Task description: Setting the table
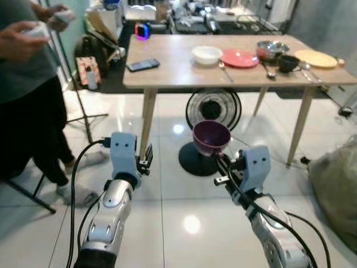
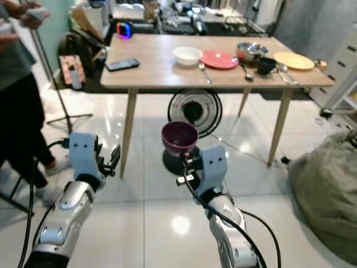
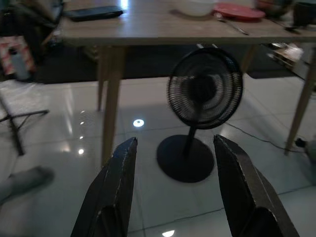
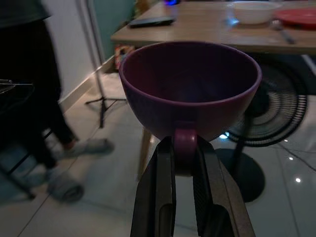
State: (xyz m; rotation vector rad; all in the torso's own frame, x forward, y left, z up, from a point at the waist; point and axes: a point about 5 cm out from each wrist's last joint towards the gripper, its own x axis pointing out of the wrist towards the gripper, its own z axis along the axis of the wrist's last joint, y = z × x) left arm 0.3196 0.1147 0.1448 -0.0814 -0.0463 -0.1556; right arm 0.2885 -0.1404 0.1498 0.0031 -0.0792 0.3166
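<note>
Right tool: clamped on the handle of the purple cup, one black finger on each side of it.
Cup: upright, mouth up, held out just past the right tool's fingertips, above the tiled floor and short of the desk; in the eye views it sits in front of the black fan that stands under the desk.
Left tool: fingers spread wide, nothing between them, held over the floor near the desk's left leg, pointing toward the fan.
Desk: carries a white bowl, a red plate just beside it, a metal bowl, a black cup, a yellow plate, spoons and a phone toward its left end.
Person: stands at the left, hands raised and holding white objects.
Bag: grey-green, on the floor at the right.
</note>
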